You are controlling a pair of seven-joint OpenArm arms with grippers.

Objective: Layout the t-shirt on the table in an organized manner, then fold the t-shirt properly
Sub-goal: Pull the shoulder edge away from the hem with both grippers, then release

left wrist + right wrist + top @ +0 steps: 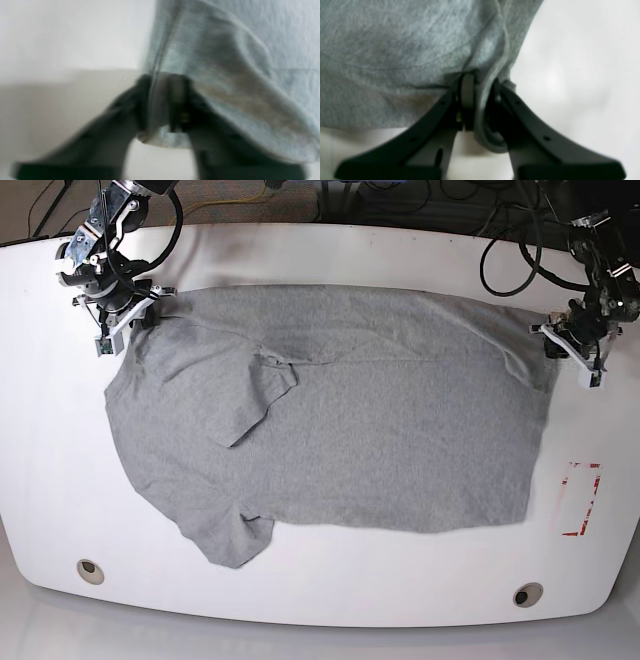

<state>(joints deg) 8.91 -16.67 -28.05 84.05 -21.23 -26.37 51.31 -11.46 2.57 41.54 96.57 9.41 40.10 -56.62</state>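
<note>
White table held the shirt spread mid-frame, one sleeve folded inward. Left gripper and right gripper pinched its upper corners; an even outward pull should flatten it.

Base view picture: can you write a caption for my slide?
Two grippers, left and right, pinch a grey t-shirt spread across the white table.
</note>
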